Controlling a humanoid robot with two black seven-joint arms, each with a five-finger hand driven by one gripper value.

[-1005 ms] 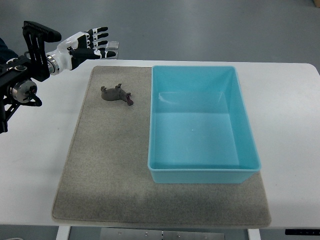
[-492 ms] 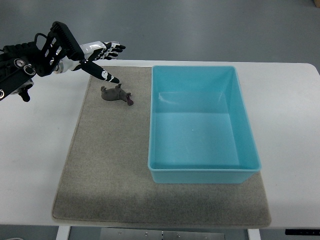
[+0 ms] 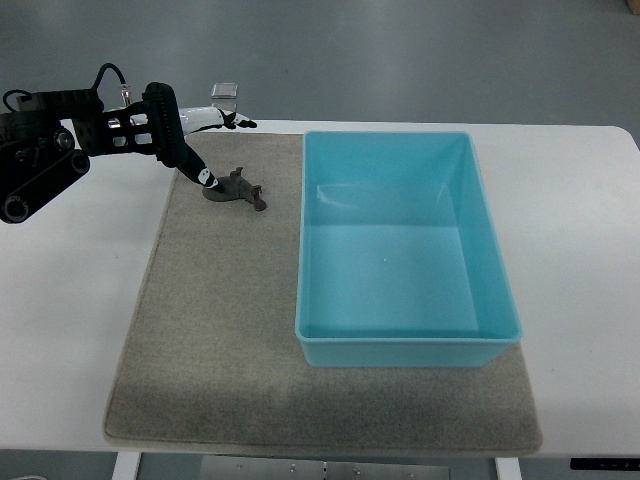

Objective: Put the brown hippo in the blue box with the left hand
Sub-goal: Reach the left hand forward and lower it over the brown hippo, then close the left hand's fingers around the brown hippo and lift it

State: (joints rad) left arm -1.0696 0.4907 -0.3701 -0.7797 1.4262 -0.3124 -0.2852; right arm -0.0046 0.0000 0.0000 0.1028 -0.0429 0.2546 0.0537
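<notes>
Brown hippo (image 3: pixel 238 188) lying on its side on the grey mat (image 3: pixel 220 330), near the mat's far-left corner, just left of the blue box (image 3: pixel 400 345) but apart from it. Snout end pointing toward the box, legs sticking out toward the far edge of the bench (image 3: pixel 80 300).

Left hand (image 3: pixel 200 140) hanging right over the hippo's left end, arm reaching in from the left edge of the bench. Fingers spread: thumb (image 3: pixel 205 178) angled down, its tip at or touching the toy's rump; other fingers (image 3: pixel 238 121) stretched out toward the far edge of the mat, above and beyond the toy. Nothing gripped; hippo not lifted, flat on the mat.

Blue box open-topped and bare inside, sitting on the right part of the mat, its right wall near the mat's right edge. Small clear container (image 3: pixel 225 90) beyond the bench's far edge, behind the hand.
</notes>
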